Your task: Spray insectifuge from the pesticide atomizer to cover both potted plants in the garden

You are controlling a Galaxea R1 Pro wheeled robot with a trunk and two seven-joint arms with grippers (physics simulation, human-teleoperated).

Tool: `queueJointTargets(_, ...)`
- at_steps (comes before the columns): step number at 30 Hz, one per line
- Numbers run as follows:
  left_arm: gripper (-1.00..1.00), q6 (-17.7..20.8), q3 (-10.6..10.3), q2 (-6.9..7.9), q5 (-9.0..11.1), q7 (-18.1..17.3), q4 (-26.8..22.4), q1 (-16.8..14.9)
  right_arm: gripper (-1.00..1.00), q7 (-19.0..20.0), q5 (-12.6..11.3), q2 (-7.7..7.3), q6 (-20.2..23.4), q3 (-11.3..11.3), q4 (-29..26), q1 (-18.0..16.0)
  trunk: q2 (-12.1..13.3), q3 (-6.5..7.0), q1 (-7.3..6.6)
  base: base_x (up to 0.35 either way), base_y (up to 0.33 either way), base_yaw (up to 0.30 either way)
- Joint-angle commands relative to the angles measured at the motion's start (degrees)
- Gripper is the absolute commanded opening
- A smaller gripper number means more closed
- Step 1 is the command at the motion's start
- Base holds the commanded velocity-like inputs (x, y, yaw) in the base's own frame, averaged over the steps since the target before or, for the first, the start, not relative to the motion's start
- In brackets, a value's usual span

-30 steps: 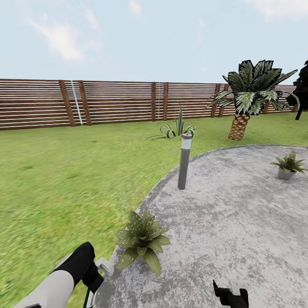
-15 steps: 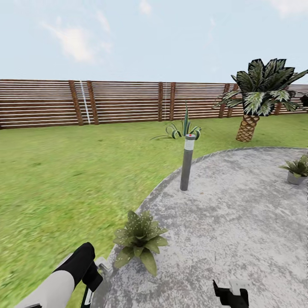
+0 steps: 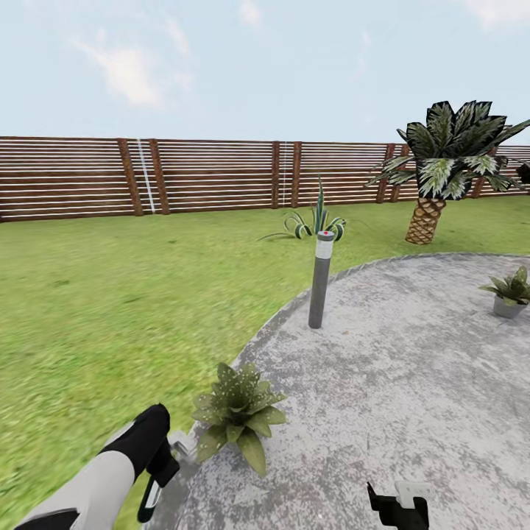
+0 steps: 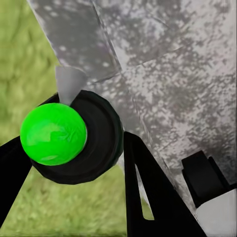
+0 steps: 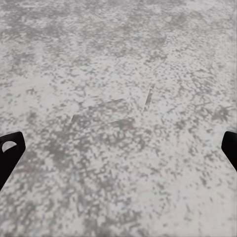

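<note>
Lower left of the head view: left gripper (image 3: 163,471) hangs over the patio (image 3: 412,383) edge where it meets the lawn (image 3: 110,309), clamped on the pesticide atomizer (image 3: 179,444). A pale part pokes out toward the near potted plant (image 3: 237,412), so the bottle's nozzle looks aimed up-right in frame at that rosette, though most of the body is hidden by the gripper. Left wrist view: the atomizer (image 4: 69,136) is seen end-on, a bright green round end in a dark ring with a pale wedge beside it, sitting between the black fingers (image 4: 153,197).

Second potted plant (image 3: 509,292) sits at the right edge of frame, well apart from the first. Grey bollard post (image 3: 320,280) stands upright near the patio rim, between the two. Palm (image 3: 442,169), spiky plant (image 3: 315,221) and slat fence (image 3: 147,177) lie behind.

Bottom centre-right: right gripper (image 3: 398,506) low over bare paving; in its wrist view the fingertips (image 5: 10,148) sit at opposite frame edges, spread wide, holding nothing.
</note>
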Motion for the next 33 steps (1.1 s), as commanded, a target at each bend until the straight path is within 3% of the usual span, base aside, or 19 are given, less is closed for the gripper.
queueJointTargets(1, -1.00, 0.2, 0.2, 0.13, -0.3, -0.4, -0.1, 0.1, 1.00, 0.3, -0.6, -0.03, -0.1, 0.3, 0.0, 0.0, 0.0, -0.06, -0.01, 0.000, 0.000, 0.000)
queueJointTargets(8, -1.00, -0.4, 0.3, 0.92, -0.6, -1.1, 3.6, 0.3, 1.00, 0.3, -0.6, -0.04, -0.1, 0.3, 0.0, 0.0, 0.0, -0.06, -0.01, 0.000, 0.000, 0.000)
queueJointTargets(13, -1.00, -0.9, 0.5, 0.23, -0.7, -0.6, 3.3, -0.2, 1.00, 0.3, -0.6, -0.04, -0.1, 0.3, 0.0, 0.0, 0.0, -0.06, -0.01, 0.000, 0.000, 0.000)
queueJointTargets(17, -1.00, -0.9, 0.2, 0.49, -0.7, -0.6, 3.4, -0.1, 1.00, 0.3, -0.6, -0.02, -0.1, 0.4, 0.0, 0.0, 0.0, -0.06, -0.01, 0.000, 0.000, 0.000)
queueJointTargets(25, -1.00, -0.8, 0.2, 0.32, -0.8, 2.5, 2.5, 0.2, 1.00, 0.3, -0.5, -0.01, -0.1, 0.4, 0.1, 0.0, 0.0, -0.06, -0.01, 0.008, 0.001, 0.000)
queueJointTargets(33, -1.00, -0.8, 0.6, 0.23, -0.7, 2.7, 2.9, 0.3, 1.00, 0.3, -0.5, 0.00, -0.1, 0.4, 0.0, 0.0, 0.0, -0.06, -0.01, 0.275, 0.073, 0.000)
